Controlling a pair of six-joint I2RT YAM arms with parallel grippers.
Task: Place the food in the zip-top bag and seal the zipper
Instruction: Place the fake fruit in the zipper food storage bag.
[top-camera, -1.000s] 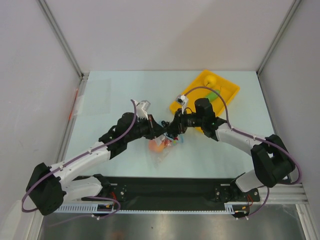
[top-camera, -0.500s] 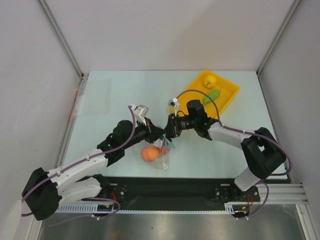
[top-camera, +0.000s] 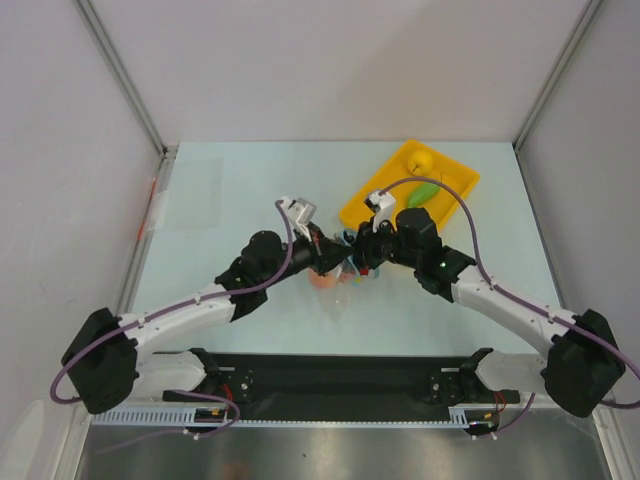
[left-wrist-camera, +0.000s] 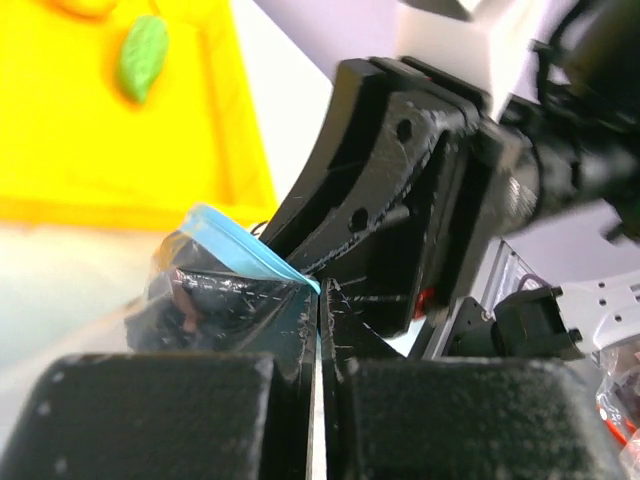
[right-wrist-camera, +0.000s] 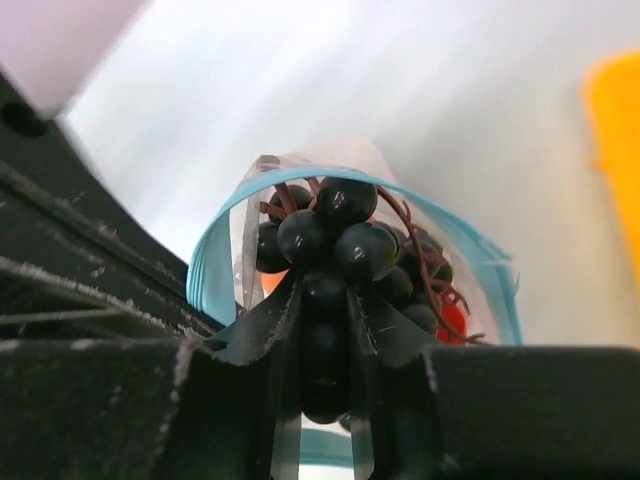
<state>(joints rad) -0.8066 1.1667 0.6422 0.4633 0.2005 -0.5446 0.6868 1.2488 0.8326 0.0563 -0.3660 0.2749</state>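
My left gripper (left-wrist-camera: 322, 290) is shut on the teal zipper (left-wrist-camera: 250, 250) edge of the clear zip-top bag (top-camera: 337, 292), holding its mouth up near the table's middle. My right gripper (right-wrist-camera: 325, 300) is shut on the black grape bunch (right-wrist-camera: 340, 240), which sits in the bag's open mouth, ringed by the zipper (right-wrist-camera: 213, 262). Red food (right-wrist-camera: 452, 318) shows inside the bag, and a peach-orange fruit (top-camera: 322, 279) shows through it from above. The two grippers (top-camera: 330, 262) (top-camera: 358, 257) meet tip to tip.
The yellow tray (top-camera: 385, 195) lies at the back right, just behind the right gripper, with a yellow fruit (top-camera: 422, 160) and a green one (top-camera: 425, 190) in it. The enclosure's walls stand at left, right and back.
Both grippers and the bag have shifted right and toward the tray from half a second ago. The bag hangs closer under the grippers, and the right arm's elbow has swung out to the right and front.
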